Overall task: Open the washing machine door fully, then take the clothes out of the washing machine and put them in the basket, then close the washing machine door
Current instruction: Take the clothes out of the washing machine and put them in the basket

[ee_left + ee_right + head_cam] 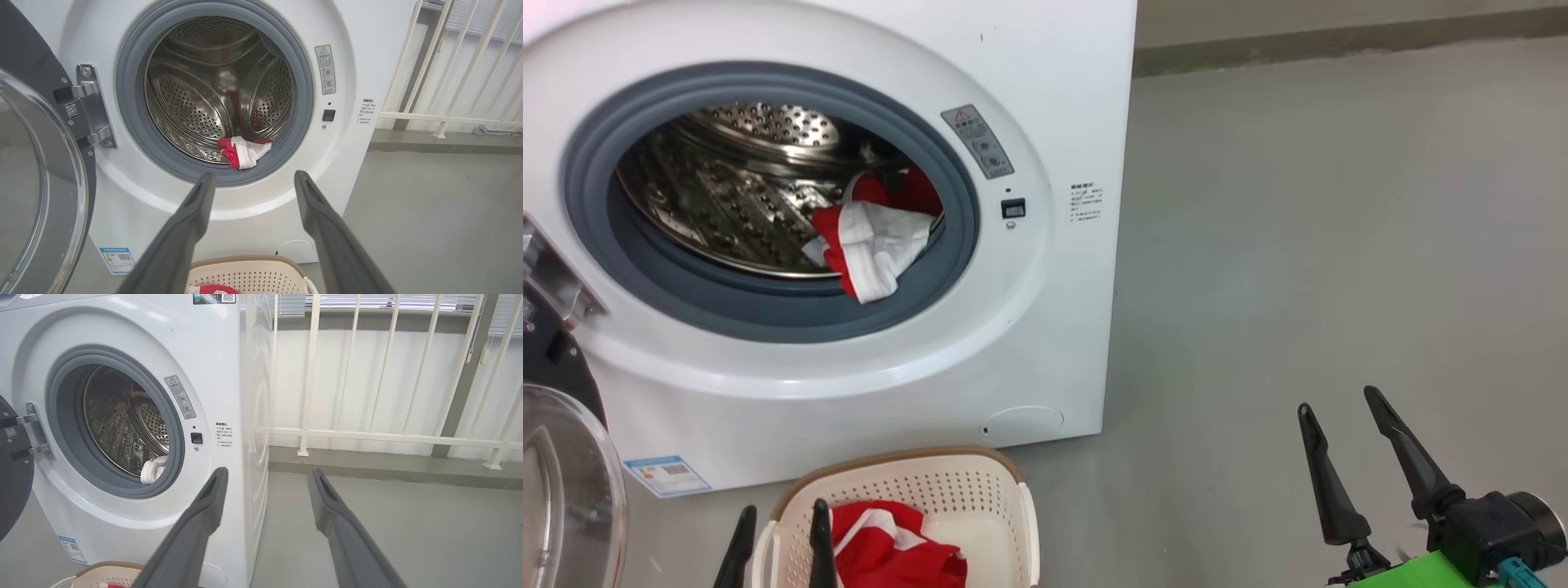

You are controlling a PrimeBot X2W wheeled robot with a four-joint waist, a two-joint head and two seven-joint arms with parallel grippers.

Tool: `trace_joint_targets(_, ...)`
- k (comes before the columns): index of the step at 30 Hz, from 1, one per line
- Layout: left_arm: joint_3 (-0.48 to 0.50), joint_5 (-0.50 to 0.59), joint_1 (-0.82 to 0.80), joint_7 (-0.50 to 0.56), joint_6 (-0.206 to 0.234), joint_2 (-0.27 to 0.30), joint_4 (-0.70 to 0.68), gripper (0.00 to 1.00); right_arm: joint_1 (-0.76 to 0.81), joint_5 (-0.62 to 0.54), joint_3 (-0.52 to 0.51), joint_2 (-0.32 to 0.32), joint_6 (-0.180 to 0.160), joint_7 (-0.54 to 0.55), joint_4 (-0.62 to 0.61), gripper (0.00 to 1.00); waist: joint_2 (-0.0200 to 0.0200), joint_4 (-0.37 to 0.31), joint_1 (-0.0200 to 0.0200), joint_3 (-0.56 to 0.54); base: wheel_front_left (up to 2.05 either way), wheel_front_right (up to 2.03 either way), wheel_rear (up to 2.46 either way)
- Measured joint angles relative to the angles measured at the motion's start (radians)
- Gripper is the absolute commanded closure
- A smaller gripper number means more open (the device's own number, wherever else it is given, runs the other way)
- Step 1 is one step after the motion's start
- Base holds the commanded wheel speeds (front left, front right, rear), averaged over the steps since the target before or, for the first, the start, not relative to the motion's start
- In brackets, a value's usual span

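Washing machine [1058, 327] stands on smooth grey floor [1339, 245].

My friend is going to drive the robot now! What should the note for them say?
Left gripper: jaws open, empty, by the cream-white perforated plastic basket.
Right gripper: jaws open, empty, over the grey floor.
Round black-rimmed glass door of the white front-loading washing machine: swung open on the left.
Done: door open; a red-and-white garment lies in the basket.
Left: move the red-and-white bundle of clothes, at the front of the perforated steel drum, into the basket, then close the door.
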Motion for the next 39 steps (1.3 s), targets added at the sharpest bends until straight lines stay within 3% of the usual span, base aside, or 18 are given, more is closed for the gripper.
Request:
trace_joint_targets(7,0.007,-0.007,0.025,0.013,0.025,0.006,-0.002,0.00,0.015,0.003,0.001,0.000,0.000,0.000,0.000,0.00,0.0000,-0.006,0.0000,-0.032,0.00,0.00,0.00)
trace_joint_targets(24,0.003,-0.023,0.033,0.013,0.034,0.006,0.001,0.00,0.015,0.008,0.002,0.002,0.000,0.000,0.000,0.00,0.0000,0.006,0.0000,-0.022,0.00,0.00,0.00)
trace_joint_targets(39,-0.029,-0.063,-0.019,0.004,0.034,0.003,0.033,0.00,0.003,0.003,0.003,0.002,0.000,0.000,-0.018,0.00,0.0000,0.006,0.0000,0.045,0.00,0.00,0.00)
